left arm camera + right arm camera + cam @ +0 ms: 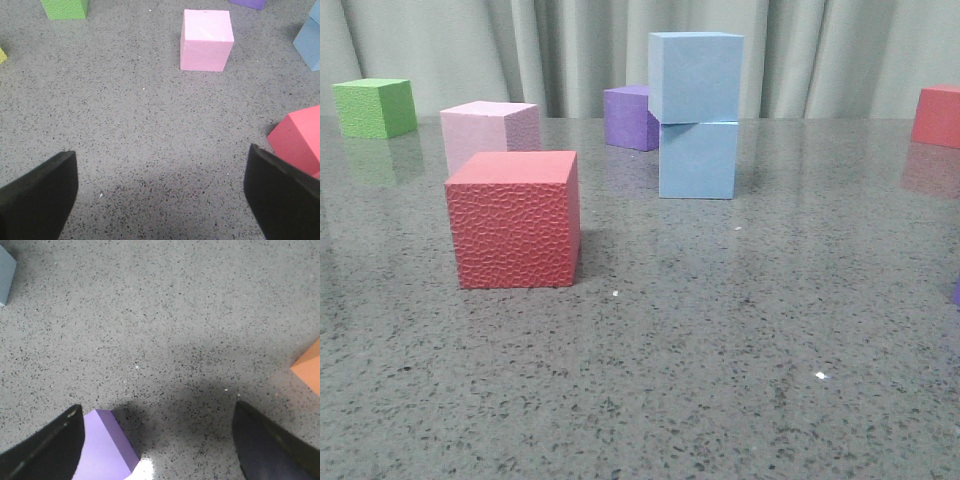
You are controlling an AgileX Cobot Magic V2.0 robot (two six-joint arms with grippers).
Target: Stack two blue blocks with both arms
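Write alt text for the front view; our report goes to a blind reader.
Two blue blocks stand stacked, the upper twisted slightly on the lower, on a grey speckled table. A red cube sits nearest, with pink, green and purple cubes behind.

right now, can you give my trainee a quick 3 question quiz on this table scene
1. True or false: the upper pale sky-blue foam cube sits on top of the lower pale sky-blue foam cube.
2. Which cube stands nearest the front camera? A) green pebble-textured cube B) red pebble-textured cube C) dark purple foam cube
3. Fill in: in the wrist views, the left pincer and the right pincer both stand ____ with nothing between their fingers.

Key: 1 true; 2 B; 3 open
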